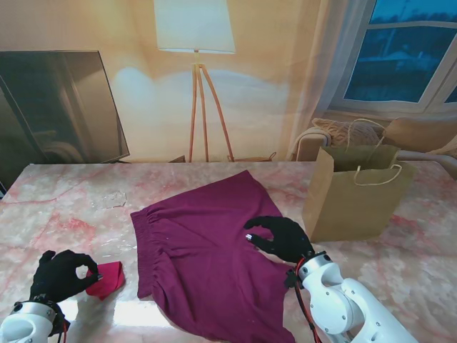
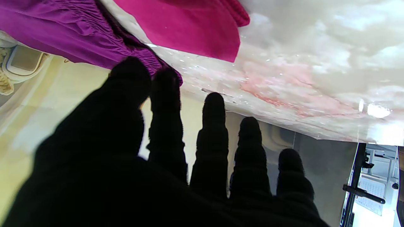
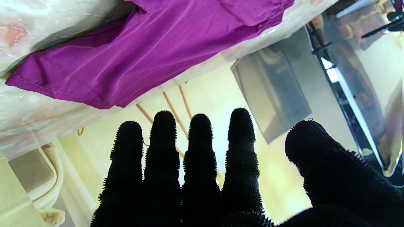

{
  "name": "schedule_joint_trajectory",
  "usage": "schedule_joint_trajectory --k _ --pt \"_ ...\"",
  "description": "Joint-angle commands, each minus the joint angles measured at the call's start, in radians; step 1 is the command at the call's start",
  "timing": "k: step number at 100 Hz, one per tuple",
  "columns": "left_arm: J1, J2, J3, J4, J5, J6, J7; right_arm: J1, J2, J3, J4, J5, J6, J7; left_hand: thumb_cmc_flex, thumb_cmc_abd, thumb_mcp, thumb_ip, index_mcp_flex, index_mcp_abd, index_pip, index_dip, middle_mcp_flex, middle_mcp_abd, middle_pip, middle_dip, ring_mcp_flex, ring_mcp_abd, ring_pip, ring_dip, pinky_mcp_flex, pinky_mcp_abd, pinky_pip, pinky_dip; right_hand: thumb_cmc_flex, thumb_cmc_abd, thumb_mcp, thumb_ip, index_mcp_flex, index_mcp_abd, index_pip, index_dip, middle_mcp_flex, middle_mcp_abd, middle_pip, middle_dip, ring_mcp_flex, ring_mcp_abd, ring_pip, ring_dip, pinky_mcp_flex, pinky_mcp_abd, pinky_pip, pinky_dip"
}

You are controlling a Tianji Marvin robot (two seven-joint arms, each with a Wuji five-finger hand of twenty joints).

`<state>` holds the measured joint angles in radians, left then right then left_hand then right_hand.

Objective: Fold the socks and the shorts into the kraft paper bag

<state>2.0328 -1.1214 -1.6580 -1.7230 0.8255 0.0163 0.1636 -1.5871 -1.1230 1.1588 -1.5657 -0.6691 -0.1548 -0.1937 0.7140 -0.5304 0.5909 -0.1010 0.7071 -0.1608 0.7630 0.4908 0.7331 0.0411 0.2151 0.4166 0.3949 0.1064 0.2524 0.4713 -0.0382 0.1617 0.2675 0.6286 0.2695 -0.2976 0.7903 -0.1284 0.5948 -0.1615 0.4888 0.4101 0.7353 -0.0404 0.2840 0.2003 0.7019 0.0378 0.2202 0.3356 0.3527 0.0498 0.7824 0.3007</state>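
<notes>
The purple shorts [image 1: 207, 257] lie spread flat in the middle of the marble table, waistband toward my left. A folded magenta sock [image 1: 107, 279] rests by the waistband's near corner. My left hand [image 1: 61, 275] hovers just left of the sock, fingers loosely curled and holding nothing. Its wrist view shows the sock [image 2: 195, 28] and the shorts' waistband [image 2: 72, 34] beyond the fingertips [image 2: 214, 104]. My right hand [image 1: 282, 238] hangs open over the right leg of the shorts. In its wrist view the shorts [image 3: 151, 47] lie past spread fingers [image 3: 200, 126]. The kraft paper bag [image 1: 353, 193] stands upright and open at the right.
A small clear plastic scrap [image 1: 108, 200] lies on the table's far left. Behind the table stand a dark screen [image 1: 57, 107], a floor lamp [image 1: 194, 28] and a sofa [image 1: 357, 132] behind the bag. Bare marble [image 1: 421, 257] shows at the near right.
</notes>
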Motion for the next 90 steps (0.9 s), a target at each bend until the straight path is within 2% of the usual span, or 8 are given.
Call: schedule_joint_trajectory --k 1,8,20,59,69,78,83,90 --pt "-0.02 0.004 0.009 0.021 0.012 0.01 0.009 -0.005 -0.004 -0.006 0.0 0.0 0.001 -0.001 -0.06 -0.029 0.202 -0.01 -0.156 0.037 -0.195 0.002 -0.041 -0.005 0.008 -0.009 0.013 -0.017 0.018 0.009 0.005 0.014 0.036 0.003 -0.033 0.019 -0.015 0.051 -0.02 -0.022 -0.013 0.006 -0.023 0.009 0.009 0.003 -0.04 -0.005 -0.014 0.014 -0.011 0.007 0.031 0.023" --pt "-0.031 0.008 0.016 0.031 0.02 0.024 -0.007 -0.005 -0.005 -0.007 0.001 0.0 0.0 -0.004 -0.055 -0.036 0.237 -0.004 -0.286 0.095 -0.464 -0.204 -0.092 -0.02 0.008 -0.014 -0.02 -0.019 0.005 -0.003 -0.014 0.002 0.075 -0.023 -0.034 0.019 -0.015 0.051 -0.019 -0.021 -0.012 0.007 -0.031 0.01 0.006 0.002 -0.038 -0.004 -0.013 0.014 -0.009 0.011 0.033 0.025" --pt "-0.059 0.011 0.037 0.065 0.034 0.036 0.002 -0.006 -0.005 -0.006 0.0 0.003 0.002 -0.003 -0.049 -0.044 0.242 -0.004 -0.339 0.114 -0.549 -0.297 -0.141 -0.026 0.036 0.008 -0.098 -0.028 -0.004 -0.008 -0.03 -0.032 0.06 -0.068 -0.033 0.021 -0.015 0.051 -0.022 -0.023 -0.014 0.007 -0.036 0.01 0.005 0.002 -0.042 -0.003 -0.014 0.014 -0.009 0.021 0.039 0.029" --pt "-0.129 0.048 0.123 0.123 0.16 0.132 -0.136 0.001 -0.003 -0.011 0.005 0.004 0.005 0.011 -0.127 -0.032 0.126 -0.015 -0.298 0.198 -0.516 -0.246 -0.308 0.018 0.002 0.03 -0.269 -0.023 -0.005 -0.001 -0.023 -0.084 -0.171 -0.158 -0.034 0.025 -0.018 0.052 -0.023 -0.025 -0.012 0.008 -0.04 0.009 0.006 0.002 -0.044 -0.002 -0.016 0.015 -0.004 0.052 0.064 0.048" --pt "-0.143 0.048 0.141 0.14 0.144 0.139 -0.143 -0.001 -0.004 -0.005 0.003 0.007 0.009 0.006 -0.124 -0.044 0.14 -0.016 -0.219 0.149 -0.368 -0.093 -0.325 0.028 -0.006 0.024 -0.279 -0.02 0.0 0.002 -0.022 -0.085 -0.176 -0.179 -0.034 0.024 -0.019 0.052 -0.021 -0.026 -0.011 0.009 -0.04 0.009 0.007 0.003 -0.043 -0.002 -0.015 0.015 -0.009 0.055 0.069 0.052" --pt "-0.148 0.049 0.15 0.148 0.145 0.14 -0.142 -0.003 -0.004 -0.001 0.0 0.004 0.009 0.003 -0.109 -0.047 0.162 -0.019 -0.188 0.06 -0.013 0.201 -0.271 0.013 0.006 0.027 -0.254 -0.025 0.009 0.003 -0.024 -0.083 -0.169 -0.175 -0.034 0.025 -0.019 0.052 -0.021 -0.026 -0.012 0.009 -0.038 0.01 0.008 0.003 -0.041 -0.001 -0.014 0.016 -0.01 0.056 0.07 0.055" --pt "-0.15 0.048 0.154 0.153 0.14 0.14 -0.134 -0.004 -0.004 0.0 0.0 0.002 0.008 0.004 -0.021 -0.078 0.084 -0.068 -0.166 -0.007 0.151 0.376 -0.227 -0.006 0.015 0.025 -0.222 -0.035 0.019 0.001 -0.024 -0.084 -0.162 -0.167 -0.034 0.025 -0.019 0.052 -0.021 -0.025 -0.012 0.009 -0.037 0.009 0.008 0.003 -0.042 -0.001 -0.015 0.016 -0.01 0.056 0.07 0.056" --pt "-0.15 0.044 0.157 0.158 0.125 0.134 -0.112 -0.003 -0.004 0.001 0.001 0.002 0.01 0.004 0.062 -0.085 0.027 -0.047 -0.102 -0.085 0.294 0.456 -0.128 -0.031 0.03 0.018 -0.149 -0.046 0.036 -0.002 -0.03 -0.083 -0.138 -0.127 -0.033 0.025 -0.019 0.052 -0.021 -0.026 -0.012 0.009 -0.037 0.01 0.008 0.003 -0.042 -0.002 -0.015 0.016 -0.01 0.056 0.071 0.057"
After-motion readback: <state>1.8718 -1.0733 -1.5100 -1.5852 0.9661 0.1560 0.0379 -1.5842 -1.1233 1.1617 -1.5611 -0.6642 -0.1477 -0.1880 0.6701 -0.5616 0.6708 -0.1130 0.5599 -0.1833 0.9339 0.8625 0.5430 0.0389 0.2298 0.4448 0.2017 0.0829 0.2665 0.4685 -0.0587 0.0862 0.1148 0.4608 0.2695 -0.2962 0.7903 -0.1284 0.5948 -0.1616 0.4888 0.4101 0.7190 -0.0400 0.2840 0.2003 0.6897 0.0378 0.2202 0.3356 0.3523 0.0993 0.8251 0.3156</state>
